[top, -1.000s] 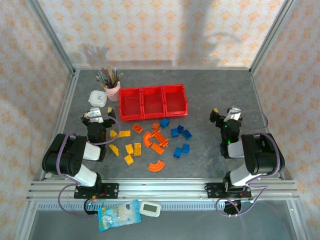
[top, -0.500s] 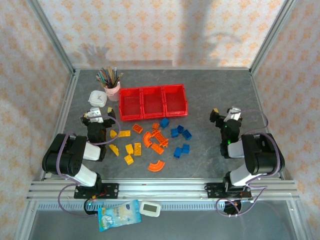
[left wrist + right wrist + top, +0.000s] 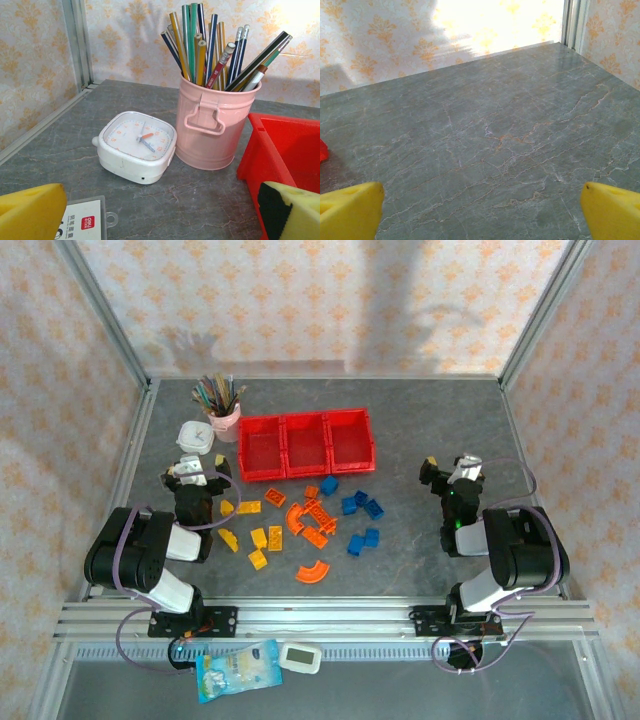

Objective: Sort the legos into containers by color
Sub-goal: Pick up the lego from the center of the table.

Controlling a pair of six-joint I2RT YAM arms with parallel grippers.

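While we are holding our left gripper at 9 o'clock above the table, its fingers spread wide and pinching nothing, our right gripper is sitting at 3 o'clock, equally spread and empty. The legos are lying loose between them, just at 6 o'clock of the red bins. A pink cup and a white clock are standing at 10 o'clock.
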